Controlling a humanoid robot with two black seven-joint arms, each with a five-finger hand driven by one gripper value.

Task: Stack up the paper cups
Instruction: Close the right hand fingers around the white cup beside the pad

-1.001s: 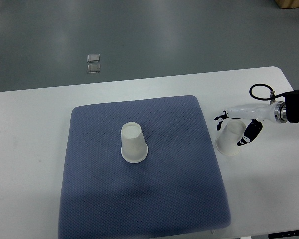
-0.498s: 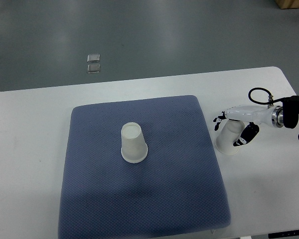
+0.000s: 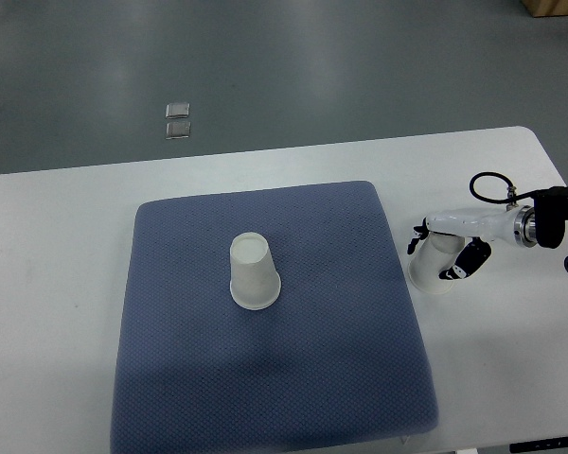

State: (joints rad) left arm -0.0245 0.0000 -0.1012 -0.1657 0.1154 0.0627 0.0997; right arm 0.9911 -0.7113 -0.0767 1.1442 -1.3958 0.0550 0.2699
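Right of centre in the frame: right hand (image 3: 442,248) wrapped around an upside-down paper cup (image 3: 434,265), white thumb and palm laid across the cup's upper side, dark fingertips (image 3: 465,262) pressed against its right flank, further fingertips showing at its left. Fingers curled to the cup wall, grasping it. Cup held between thumb and fingers, directly beneath the palm, tilted slightly, wide rim toward the lower left and close to the white table (image 3: 511,359); whether touching it, impossible to tell. Forearm entering from the right edge at mid-height, black cable looped above the wrist.

Just left of the held cup, the right border of a blue mat (image 3: 303,378), cup and border near each other, the cup off the mat over bare tabletop.

Centre of the frame, a second paper cup (image 3: 253,272), also upside down, standing upright on the mat, well apart from the hand and the first cup, untouched.

Upper left of the frame, beyond the table's far edge, two small square plates (image 3: 178,120) set in the grey floor (image 3: 360,66).

Left arm out of the picture.
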